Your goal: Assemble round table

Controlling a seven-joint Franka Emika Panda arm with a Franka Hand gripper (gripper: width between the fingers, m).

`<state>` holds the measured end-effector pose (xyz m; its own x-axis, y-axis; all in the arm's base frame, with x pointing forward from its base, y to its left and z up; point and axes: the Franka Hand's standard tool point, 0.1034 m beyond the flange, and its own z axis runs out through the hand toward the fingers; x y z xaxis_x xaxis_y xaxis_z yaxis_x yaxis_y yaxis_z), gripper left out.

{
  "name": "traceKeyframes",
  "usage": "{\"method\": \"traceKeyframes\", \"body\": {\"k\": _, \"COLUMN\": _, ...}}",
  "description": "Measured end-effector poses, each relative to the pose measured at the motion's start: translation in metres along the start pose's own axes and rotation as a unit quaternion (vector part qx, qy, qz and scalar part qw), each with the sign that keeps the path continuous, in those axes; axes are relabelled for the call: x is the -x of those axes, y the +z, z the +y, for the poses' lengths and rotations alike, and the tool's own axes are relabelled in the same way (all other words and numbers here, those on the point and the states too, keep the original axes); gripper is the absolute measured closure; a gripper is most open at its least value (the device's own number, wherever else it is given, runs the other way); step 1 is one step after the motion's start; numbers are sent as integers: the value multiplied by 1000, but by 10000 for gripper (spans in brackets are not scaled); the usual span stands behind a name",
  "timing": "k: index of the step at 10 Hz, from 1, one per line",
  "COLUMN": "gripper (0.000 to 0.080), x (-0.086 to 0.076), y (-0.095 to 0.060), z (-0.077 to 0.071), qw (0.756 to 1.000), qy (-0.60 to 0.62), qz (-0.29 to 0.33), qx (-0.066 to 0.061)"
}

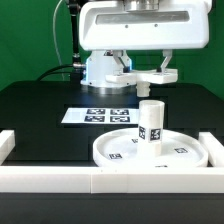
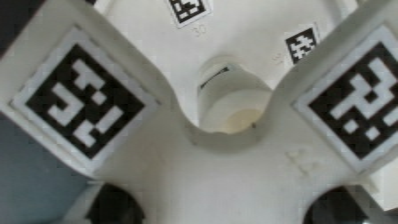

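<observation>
Cross pc [image 2: 178, 150] in tool [image 2: 231, 203] — above post [image 1: 150, 122]

Black table [image 1: 40, 105], marker board [image 1: 100, 115], round disc [image 1: 101, 152], border rail [image 1: 60, 181]

The arm [image 1: 100, 68] is glossy white, built of rounded, bulbous shells with grey seams. A wide white box [image 1: 140, 25] with rounded corners spans the top of the exterior frame (a silvery metal part caps it). A black cable [image 1: 70, 35] hangs at upper left. The gripper [image 2: 222, 205] has black, rounded fingertips [image 2: 98, 205].
</observation>
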<state>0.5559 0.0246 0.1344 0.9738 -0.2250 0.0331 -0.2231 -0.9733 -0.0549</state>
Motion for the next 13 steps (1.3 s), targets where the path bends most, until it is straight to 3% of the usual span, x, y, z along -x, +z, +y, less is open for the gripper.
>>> {"method": "traceKeyframes", "body": {"k": 3, "gripper": 359, "x": 1, "y": 8, "z": -5, "qw": 1000, "qy": -5, "qz": -3, "qx": 3}}
{"method": "traceKeyframes", "body": {"k": 13, "gripper": 359, "x": 1, "y": 9, "z": -14, "qw": 1000, "qy": -6, "qz": 18, "qx": -1}}
